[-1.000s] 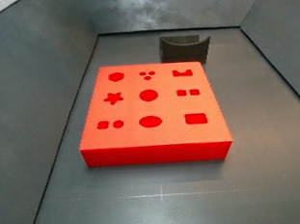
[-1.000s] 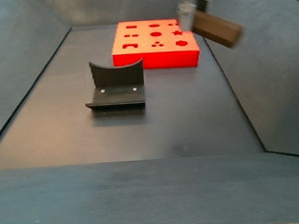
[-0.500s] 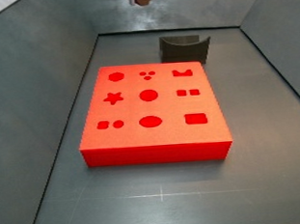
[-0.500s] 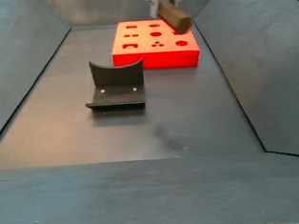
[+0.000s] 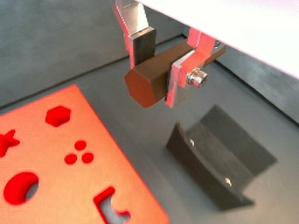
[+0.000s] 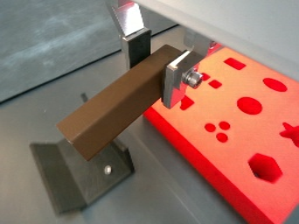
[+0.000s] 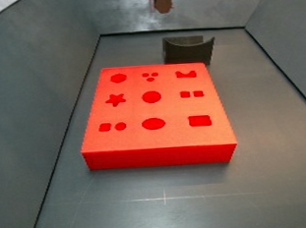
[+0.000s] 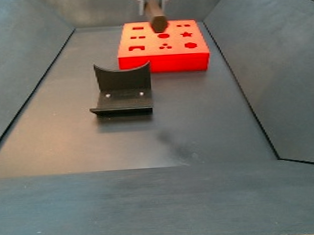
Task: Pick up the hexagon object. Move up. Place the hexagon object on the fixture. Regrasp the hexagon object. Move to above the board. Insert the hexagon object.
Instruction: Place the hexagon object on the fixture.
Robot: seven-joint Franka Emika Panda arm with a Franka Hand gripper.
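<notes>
My gripper (image 5: 163,54) is shut on the hexagon object (image 5: 152,80), a dark brown peg held level between the silver fingers. In a wrist view the peg (image 6: 114,112) runs long out from the jaws. The gripper is high in the air in both side views, with the peg (image 7: 163,0) near the top edge and over the space between the fixture and the board (image 8: 158,22). The dark grey fixture (image 7: 188,49) stands on the floor beyond the red board (image 7: 156,116). It also shows in both wrist views (image 5: 219,162) (image 6: 84,175), below the peg.
Grey sloping walls (image 8: 250,64) enclose the grey floor (image 8: 147,140). The board's shaped cut-outs (image 5: 59,114) (image 6: 249,106) show in both wrist views.
The gripper with the peg has moved sideways, from beyond the board's side toward the space over the fixture and board. The peg has turned and now looks end-on in a side view.
</notes>
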